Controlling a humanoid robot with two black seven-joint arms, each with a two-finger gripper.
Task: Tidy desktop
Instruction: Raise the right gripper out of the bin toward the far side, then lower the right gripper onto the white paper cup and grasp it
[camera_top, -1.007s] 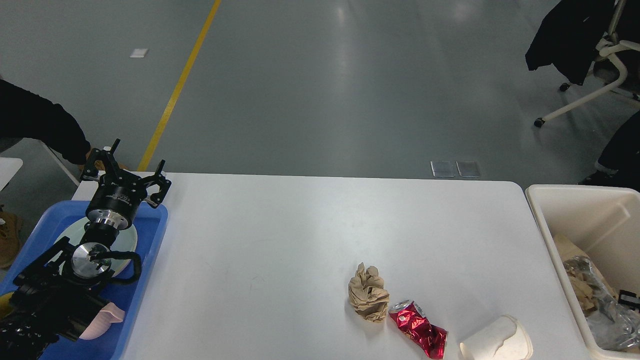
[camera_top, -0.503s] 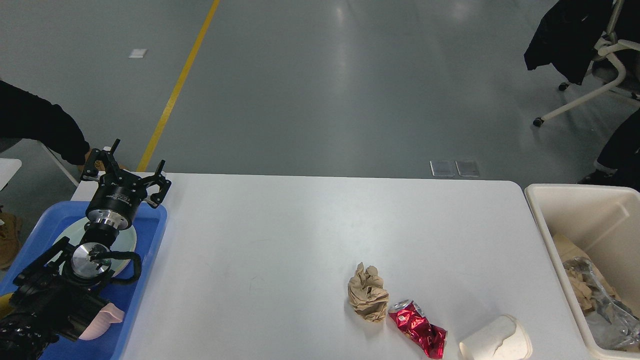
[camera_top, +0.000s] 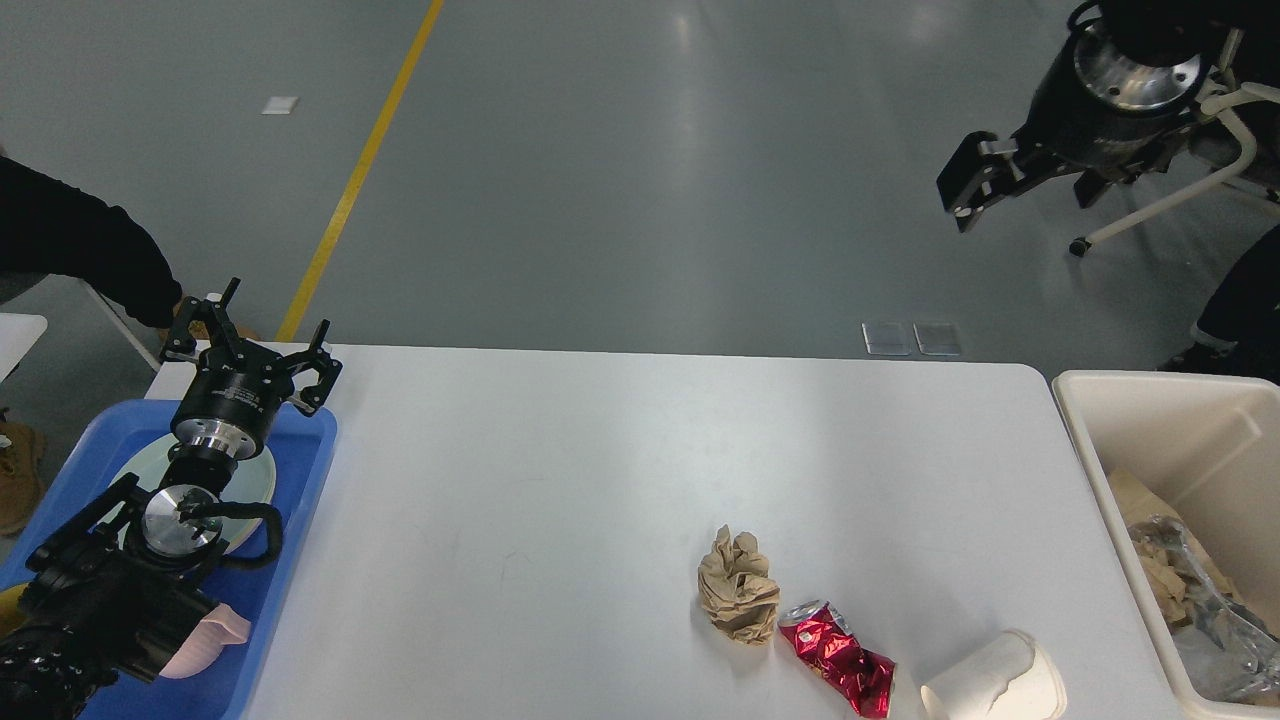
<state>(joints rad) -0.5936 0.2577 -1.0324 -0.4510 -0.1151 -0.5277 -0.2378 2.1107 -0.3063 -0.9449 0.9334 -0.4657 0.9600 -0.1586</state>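
Head view: left gripper (camera_top: 250, 335) spread open, empty, above blue tray (camera_top: 300, 480); right gripper (camera_top: 985, 180) state unclear.

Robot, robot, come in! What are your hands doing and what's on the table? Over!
Left gripper open, empty, above blue tray. Right gripper raised high, state unclear. Desktop holds paper wad, crushed red can, paper cup. Nothing blocking.

No readable text, labels, brands, numbers or signs anywhere.
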